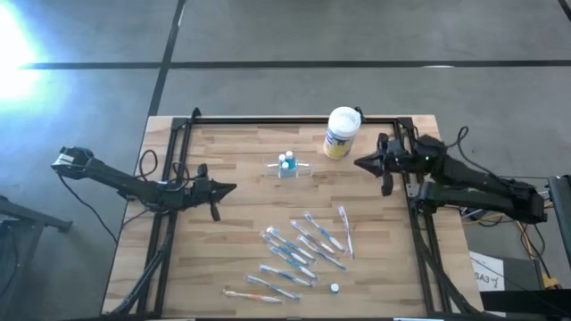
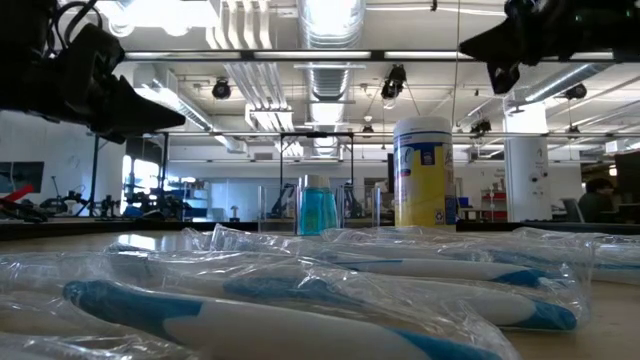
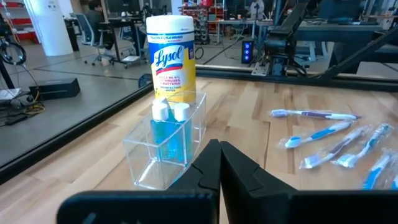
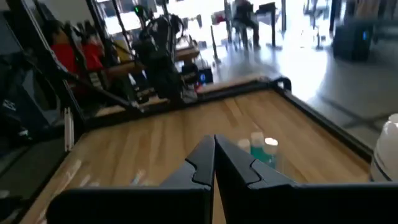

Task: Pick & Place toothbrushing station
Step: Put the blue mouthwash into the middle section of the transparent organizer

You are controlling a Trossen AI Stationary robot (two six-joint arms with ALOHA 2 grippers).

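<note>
Two arms flank the table in the high view. The left gripper sits at the left edge and the right gripper at the right; each points inward, fingers together, holding nothing. One toothbrushing station stands near the far middle, carrying three white-capped blue bottles. One white canister stands to its right. Wrapped toothbrushes, roughly a dozen, lie scattered nearer the front.

Low view: toothbrushes fill the foreground; bottles and canister stand behind.

Left wrist view: fingers pressed shut, station ahead, canister just behind it.

Right wrist view: fingers shut, station beyond.
</note>
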